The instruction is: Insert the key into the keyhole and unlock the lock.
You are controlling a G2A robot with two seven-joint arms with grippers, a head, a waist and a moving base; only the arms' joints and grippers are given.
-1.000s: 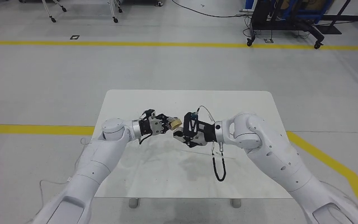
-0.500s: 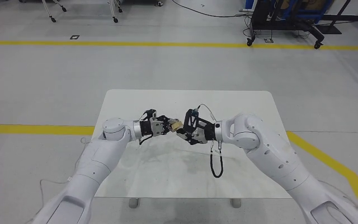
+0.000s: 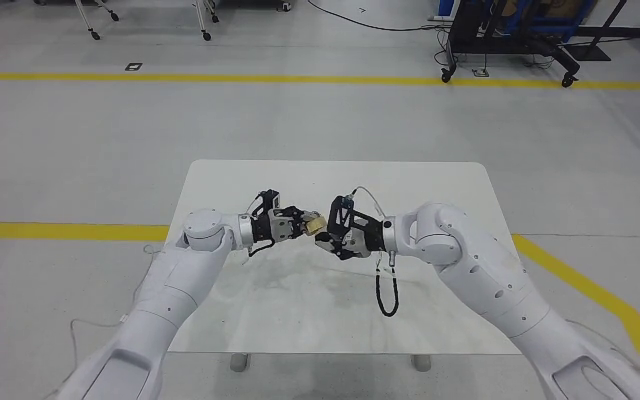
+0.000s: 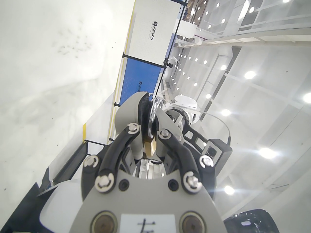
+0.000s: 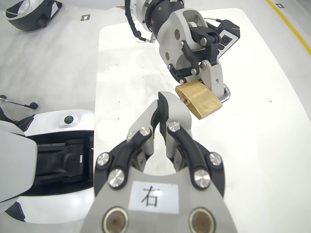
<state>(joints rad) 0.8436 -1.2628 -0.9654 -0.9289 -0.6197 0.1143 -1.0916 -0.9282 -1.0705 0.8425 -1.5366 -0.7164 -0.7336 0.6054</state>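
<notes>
Step in hand, as I judge it: working with the key at the lock. No turn yet.

- Left gripper (image 4: 150, 120): fingers clamped on the brass padlock (image 5: 201, 103). It is held clear of the white table (image 5: 255, 73), above its middle. The steel shackle (image 5: 226, 95) points away from the other arm.
- The padlock's bottom end faces the right gripper (image 5: 163, 103). A small round feature on that end (image 5: 186, 101) is probably the keyhole.
- Right gripper: pads pressed together, tip just beside that bottom end and slightly off to one side of the round feature. I cannot make out a key between the pads, so its pose and position are unknown.

To do this step well (judgement):
- Confirm where the key is and find its axis before moving in.
- Bring the fingers square to the padlock's bottom face and in line with the keyhole. The body sits tilted in the grip, so match the tilt.
- Advance slowly along the axis, with the left arm rigid as the reaction.
- Turn only after full seating.

Risks: the approach going off the keyhole's axis, or the padlock pivoting in the left grip under side load.
</notes>
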